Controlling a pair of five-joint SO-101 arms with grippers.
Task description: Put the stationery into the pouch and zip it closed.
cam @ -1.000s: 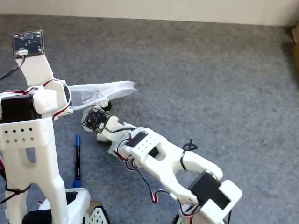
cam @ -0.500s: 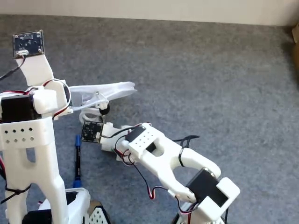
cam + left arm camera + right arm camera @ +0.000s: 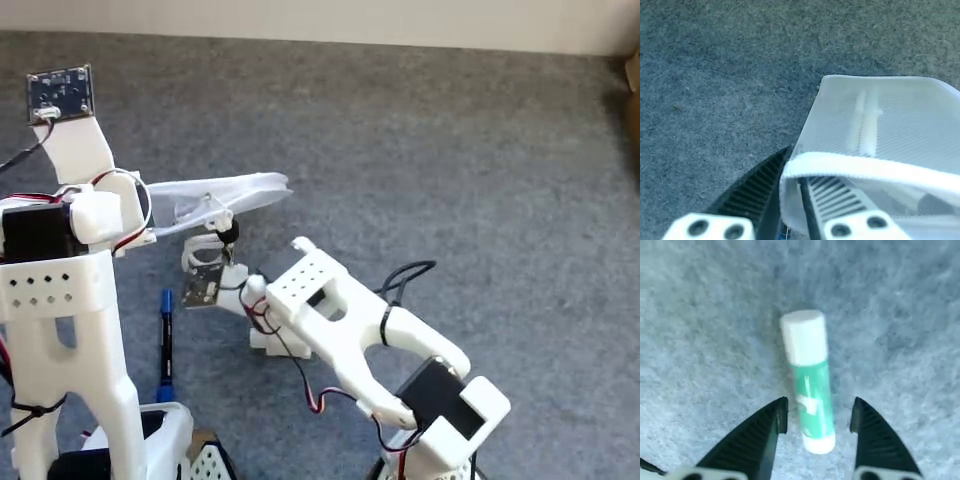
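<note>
Green glue stick (image 3: pixel 810 385) lies on the carpet (image 3: pixel 700 315) near the pouch (image 3: pixel 880 125), which the left gripper (image 3: pixel 797 167) pinches by its rim, and the right gripper (image 3: pixel 820 407) has just dropped over the stick, jaws wide, empty, so a grab looks next.

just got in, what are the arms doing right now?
The left gripper holds the pouch by one end. The right gripper is down over a glue stick lying on the carpet, jaws open on either side of it, not gripping yet. A blue pen lies by the left arm's base.
</note>
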